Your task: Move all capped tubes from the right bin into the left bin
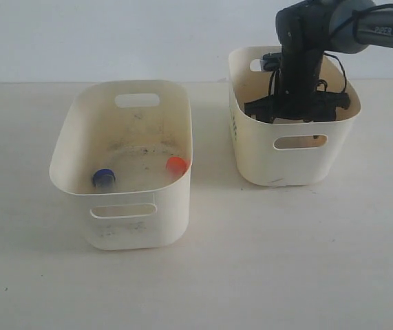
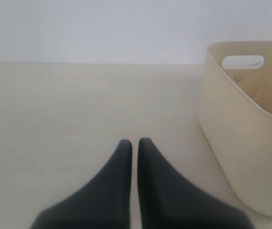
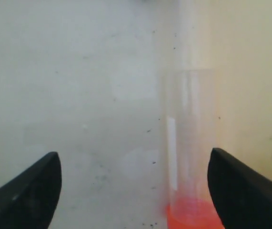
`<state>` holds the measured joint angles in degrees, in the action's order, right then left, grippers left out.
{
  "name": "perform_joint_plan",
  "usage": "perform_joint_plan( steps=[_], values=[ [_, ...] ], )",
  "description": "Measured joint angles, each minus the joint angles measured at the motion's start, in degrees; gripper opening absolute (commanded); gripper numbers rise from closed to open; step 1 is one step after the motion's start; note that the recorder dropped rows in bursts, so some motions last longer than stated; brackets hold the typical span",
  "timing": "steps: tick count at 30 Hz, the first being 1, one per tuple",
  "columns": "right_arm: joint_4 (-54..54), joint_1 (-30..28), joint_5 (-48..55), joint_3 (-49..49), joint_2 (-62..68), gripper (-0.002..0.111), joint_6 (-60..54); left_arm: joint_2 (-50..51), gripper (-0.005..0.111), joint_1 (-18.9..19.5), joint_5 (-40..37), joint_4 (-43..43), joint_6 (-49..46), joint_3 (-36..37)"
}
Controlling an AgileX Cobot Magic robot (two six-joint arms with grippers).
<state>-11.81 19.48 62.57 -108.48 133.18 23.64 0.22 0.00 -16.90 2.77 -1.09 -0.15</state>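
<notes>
In the exterior view my right arm (image 1: 299,62) reaches down into the right bin (image 1: 255,155), which hides its fingertips. In the right wrist view my right gripper (image 3: 134,153) stands open just over the bin's speckled floor. A clear capped tube (image 3: 186,133) with an orange-red cap (image 3: 193,215) lies between the jaws, close to one finger (image 3: 236,186). The left bin (image 1: 141,223) holds a blue-capped tube (image 1: 104,178) and an orange-capped tube (image 1: 176,164). My left gripper (image 2: 135,141) is shut and empty above the table, beside the left bin (image 2: 236,143).
Both cream bins stand on a pale tabletop (image 1: 265,261) with a gap between them. A white wall (image 1: 113,34) runs behind. Black cables (image 1: 334,102) of the right arm hang inside the right bin.
</notes>
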Motion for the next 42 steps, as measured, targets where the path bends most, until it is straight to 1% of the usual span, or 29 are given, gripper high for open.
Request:
perform_joint_plan(
  steps=[7, 14, 20, 29, 36, 42],
  values=[
    [2.0, 0.0, 0.9, -0.6, 1.0, 0.078, -2.5, 0.0, 0.004, 0.0, 0.0, 0.0, 0.0, 0.0],
    [9.0, -0.6, -0.8, -0.4, 1.6, 0.078, -8.5, 0.0, 0.004, 0.0, 0.0, 0.0, 0.0, 0.0],
    [12.1, -1.2, -2.5, 0.3, 1.6, 0.078, -11.3, 0.0, 0.004, 0.0, 0.0, 0.0, 0.0, 0.0],
    [10.4, -1.7, -7.1, 0.5, -3.5, 0.078, -11.5, 0.0, 0.004, 0.0, 0.0, 0.0, 0.0, 0.0],
    [4.1, -1.2, -5.8, 0.5, -4.0, 0.078, -6.0, 0.0, 0.004, 0.0, 0.0, 0.0, 0.0, 0.0],
    [1.9, -1.0, -3.5, 0.4, -4.0, 0.078, -2.0, 0.0, 0.004, 0.0, 0.0, 0.0, 0.0, 0.0]
  ],
)
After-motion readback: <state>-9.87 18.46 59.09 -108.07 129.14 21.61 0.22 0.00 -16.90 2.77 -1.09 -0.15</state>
